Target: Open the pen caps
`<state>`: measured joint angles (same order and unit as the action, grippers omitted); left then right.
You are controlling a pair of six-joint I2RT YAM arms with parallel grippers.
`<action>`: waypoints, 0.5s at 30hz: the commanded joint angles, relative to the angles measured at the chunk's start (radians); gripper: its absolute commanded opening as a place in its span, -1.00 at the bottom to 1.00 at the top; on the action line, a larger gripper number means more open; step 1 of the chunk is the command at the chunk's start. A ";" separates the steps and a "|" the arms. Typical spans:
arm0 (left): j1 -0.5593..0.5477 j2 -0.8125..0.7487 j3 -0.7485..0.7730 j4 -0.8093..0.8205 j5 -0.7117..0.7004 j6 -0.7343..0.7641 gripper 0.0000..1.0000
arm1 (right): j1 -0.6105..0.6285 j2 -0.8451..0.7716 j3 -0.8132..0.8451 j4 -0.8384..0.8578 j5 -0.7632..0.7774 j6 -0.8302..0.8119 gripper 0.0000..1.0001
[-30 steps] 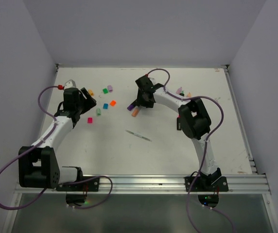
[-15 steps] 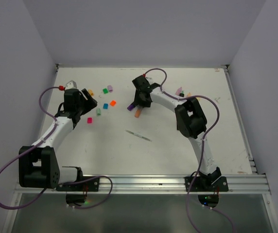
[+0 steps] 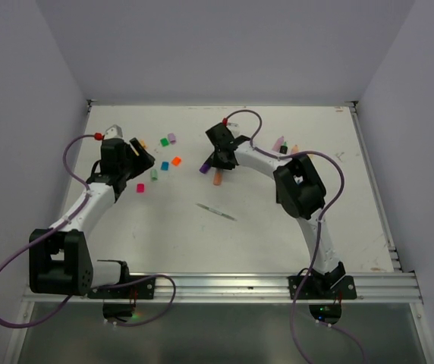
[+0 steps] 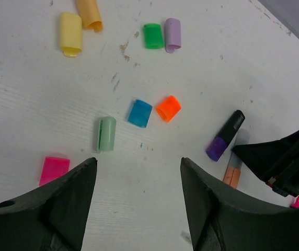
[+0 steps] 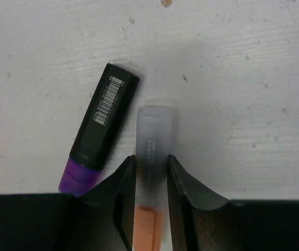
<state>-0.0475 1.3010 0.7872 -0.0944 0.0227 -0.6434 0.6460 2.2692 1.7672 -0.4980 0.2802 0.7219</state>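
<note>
A pale grey pen with an orange cap lies on the table, and my right gripper is shut on its barrel, one finger pressed to each side. Just to its left lies a black pen with a purple cap. From above, the right gripper stands over the pale pen's barrel. My left gripper hangs open above bare table. In front of it lie loose caps: pink, pale green, blue and orange.
More loose caps lie farther back: green, lilac, yellow and pale orange. A thin silvery stick lies mid-table. A few pens sit behind the right arm. Walls border the table on three sides.
My right gripper has slid a little left and closed its fingers onto the pale pen's barrel; that pen has turned slightly. The left arm has moved slightly to the right.
</note>
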 commanded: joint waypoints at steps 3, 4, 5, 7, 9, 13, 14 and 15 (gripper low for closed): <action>-0.037 -0.042 -0.019 0.120 0.110 0.021 0.34 | -0.003 -0.054 -0.176 -0.024 0.062 -0.024 -1.00; -0.046 -0.042 -0.025 0.146 0.197 0.027 0.33 | -0.003 -0.088 -0.216 0.014 0.059 -0.024 -1.00; -0.048 -0.040 -0.041 0.207 0.245 0.030 0.32 | -0.008 -0.123 -0.257 0.098 0.054 -0.024 -1.00; -0.058 -0.037 -0.071 0.343 0.394 0.016 0.27 | -0.012 -0.246 -0.376 0.169 0.021 -0.019 -1.00; -0.071 -0.019 -0.111 0.433 0.472 0.002 0.23 | -0.031 -0.339 -0.449 0.237 -0.022 -0.018 -1.00; -0.158 0.043 -0.134 0.588 0.597 -0.005 0.19 | -0.049 -0.445 -0.512 0.268 -0.119 -0.016 -1.00; -0.176 0.058 -0.138 0.646 0.612 -0.018 0.19 | -0.051 -0.464 -0.525 0.274 -0.124 -0.015 -1.00; -0.193 0.088 -0.138 0.677 0.625 -0.027 0.19 | -0.051 -0.483 -0.547 0.279 -0.133 -0.013 -1.00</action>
<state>-0.1894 1.3437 0.6582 0.3592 0.4980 -0.6479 0.5991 1.8915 1.2449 -0.3004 0.2020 0.7128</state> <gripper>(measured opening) 0.598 0.289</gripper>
